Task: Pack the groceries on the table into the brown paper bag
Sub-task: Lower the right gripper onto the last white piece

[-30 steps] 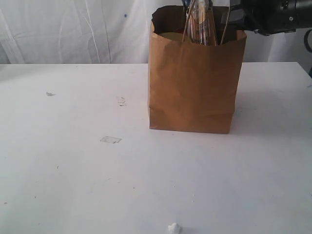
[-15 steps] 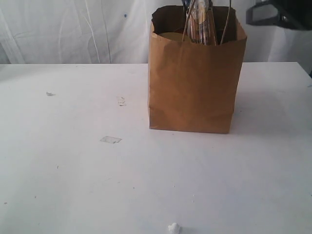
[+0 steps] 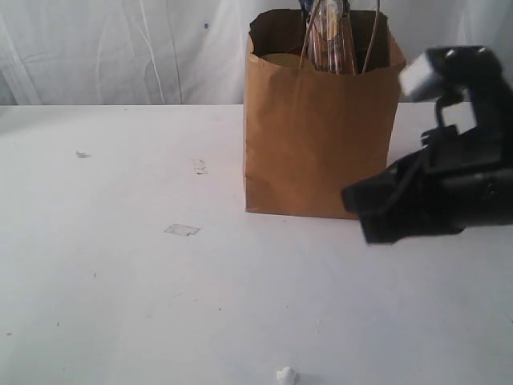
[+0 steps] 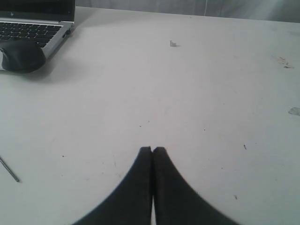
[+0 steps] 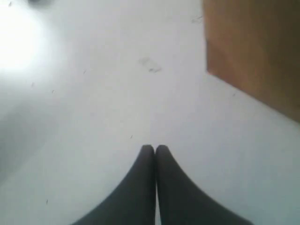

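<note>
The bag (image 3: 321,128) stands upright at about one o'clock on the table (image 3: 120,305), with the spaghetti packet (image 3: 329,36) poking out of its mouth. I see a small white item left at the near edge of the white top, so the packing doesn't look finished to me. My right pincer (image 5: 154,149) is pressed together and holds nothing, and so is my left pincer (image 4: 152,150), which hangs over bare table well away from the bag. My worry is the right arm (image 3: 449,192). It sits low at the bag's four o'clock, just beside the bottom corner and blurred in the outside view. If I swing it toward nine o'clock it could shove or tip the bag, which looks top-heavy with that tall packet. If I lift it carelessly toward twelve, it could catch the thin handles (image 3: 373,36) and drag the bag over.
</note>
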Controlling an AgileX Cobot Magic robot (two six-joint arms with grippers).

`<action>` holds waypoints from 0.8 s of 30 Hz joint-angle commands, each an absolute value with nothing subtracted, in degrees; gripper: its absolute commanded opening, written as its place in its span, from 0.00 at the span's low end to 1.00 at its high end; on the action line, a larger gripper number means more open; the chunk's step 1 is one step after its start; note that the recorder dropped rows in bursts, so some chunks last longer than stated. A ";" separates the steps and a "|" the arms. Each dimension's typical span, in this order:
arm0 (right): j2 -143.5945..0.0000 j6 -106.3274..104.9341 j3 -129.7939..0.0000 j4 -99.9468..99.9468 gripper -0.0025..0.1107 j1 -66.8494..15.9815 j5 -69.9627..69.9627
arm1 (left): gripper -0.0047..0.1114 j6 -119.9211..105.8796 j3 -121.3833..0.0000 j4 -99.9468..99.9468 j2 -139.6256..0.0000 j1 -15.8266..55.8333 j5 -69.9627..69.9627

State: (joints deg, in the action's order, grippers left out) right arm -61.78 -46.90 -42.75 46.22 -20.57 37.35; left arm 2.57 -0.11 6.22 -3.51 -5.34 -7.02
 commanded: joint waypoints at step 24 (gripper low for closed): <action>-89.32 -24.39 -46.12 15.44 0.26 -46.42 35.49 | 0.04 2.61 0.00 6.54 -3.31 -5.03 -7.23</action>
